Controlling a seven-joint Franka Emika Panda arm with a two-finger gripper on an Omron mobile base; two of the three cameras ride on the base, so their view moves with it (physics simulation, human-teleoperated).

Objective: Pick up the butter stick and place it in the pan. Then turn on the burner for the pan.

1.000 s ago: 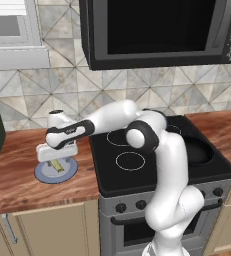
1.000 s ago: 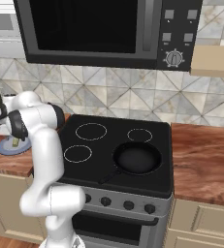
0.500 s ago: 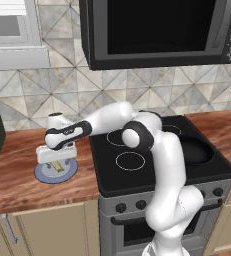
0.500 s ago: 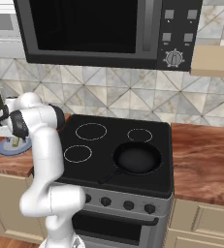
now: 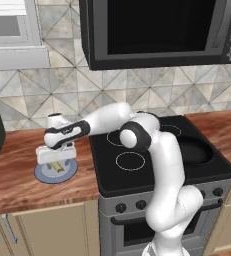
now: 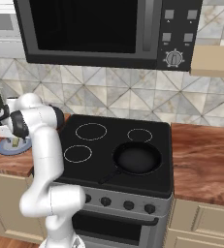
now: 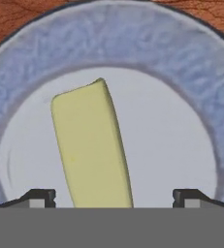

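Hand view shows the small pale-yellow rectangular butter stick [image 7: 91,147] lying on the round grey-blue plate [image 7: 191,63], its long axis running from 12 to 6 o'clock with a slight lean, and the two dark fingertips [image 7: 38,196] of the claw [image 7: 113,197] standing wide at either side of it, not yet touching. Compared with a second ago, the white arm has sunk lower over the plate in the left base view, so the claw [image 5: 56,161] now brackets the stick, and its jaws have begun to narrow a little. That suggests the approach is over and the closing has started; the butter is not lifted. The plate [image 5: 44,175] sits on the brown wooden countertop [image 5: 17,185] at 9 o'clock from the glossy black glass cooktop [image 6: 104,143]. The small round black frying pan [image 6: 136,159] waits empty on its burner, well apart from the stick. The burner step lies ahead.
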